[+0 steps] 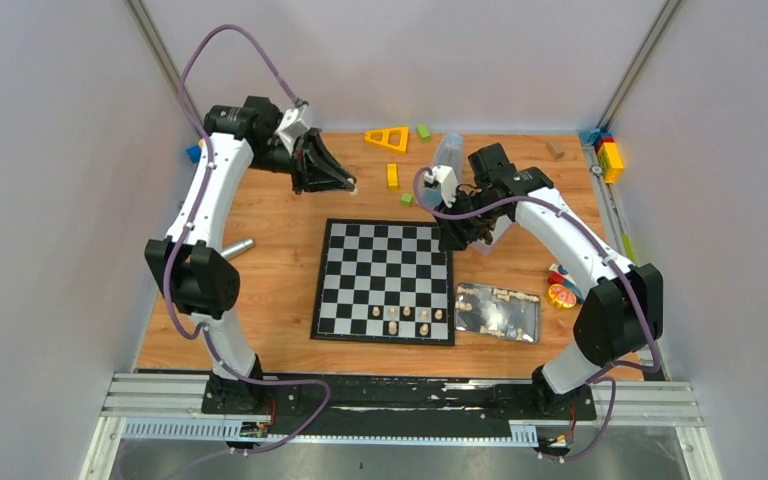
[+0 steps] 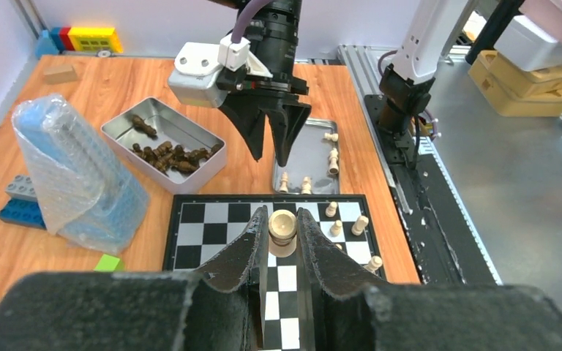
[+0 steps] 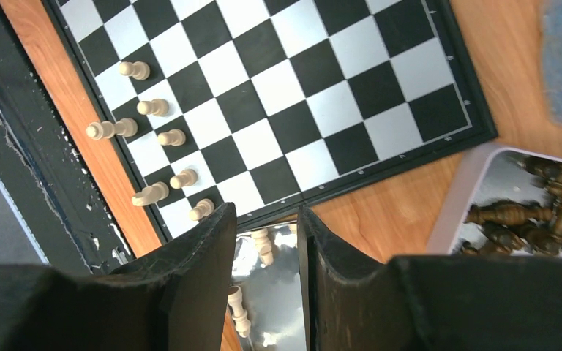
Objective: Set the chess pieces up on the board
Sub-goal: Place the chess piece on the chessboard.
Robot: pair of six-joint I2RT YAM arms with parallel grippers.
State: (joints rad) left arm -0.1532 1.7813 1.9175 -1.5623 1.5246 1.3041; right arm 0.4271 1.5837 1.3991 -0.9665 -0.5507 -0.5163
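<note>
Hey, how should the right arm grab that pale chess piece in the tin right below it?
Pinch its slim middle, coming straight down with the jaws across its length. The pale chess piece seems to lie flat in the shallow tin.

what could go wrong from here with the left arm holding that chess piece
1. The left gripper holds the chess piece only at its fingertips, so it may slip or tip when set down.
2. The pieces on the board stand close together in the near rows; lowering another beside them could knock one over.
3. The right gripper hangs open near the board's right edge, so the arms might collide there.
</note>
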